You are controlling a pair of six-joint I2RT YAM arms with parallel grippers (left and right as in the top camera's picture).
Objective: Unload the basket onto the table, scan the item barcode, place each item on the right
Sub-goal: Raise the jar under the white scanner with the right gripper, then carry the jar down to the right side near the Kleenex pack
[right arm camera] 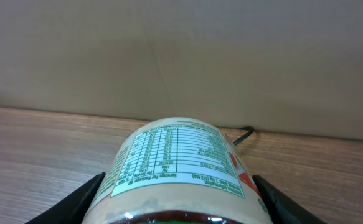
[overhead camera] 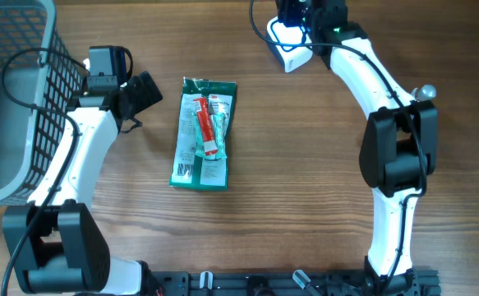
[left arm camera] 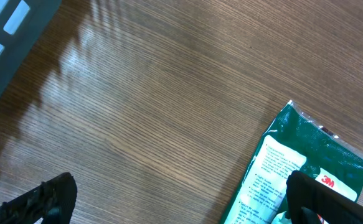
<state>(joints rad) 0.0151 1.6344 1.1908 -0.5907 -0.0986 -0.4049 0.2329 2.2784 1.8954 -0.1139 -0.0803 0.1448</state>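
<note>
A labelled jar is grasped in the right hand, nutrition panel uppermost; no barcode is shown, so scanning is judged unfinished. The left hand is held released, a green packet just beside it

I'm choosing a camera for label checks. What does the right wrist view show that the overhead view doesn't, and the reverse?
Only the right wrist: the nutrition table printed on the container gripped in the right tool, with a plain wall behind. Only the overhead: the green packet lying flat mid-table, the gray basket at the left edge, and the open left tool. Both: the wooden table.
</note>
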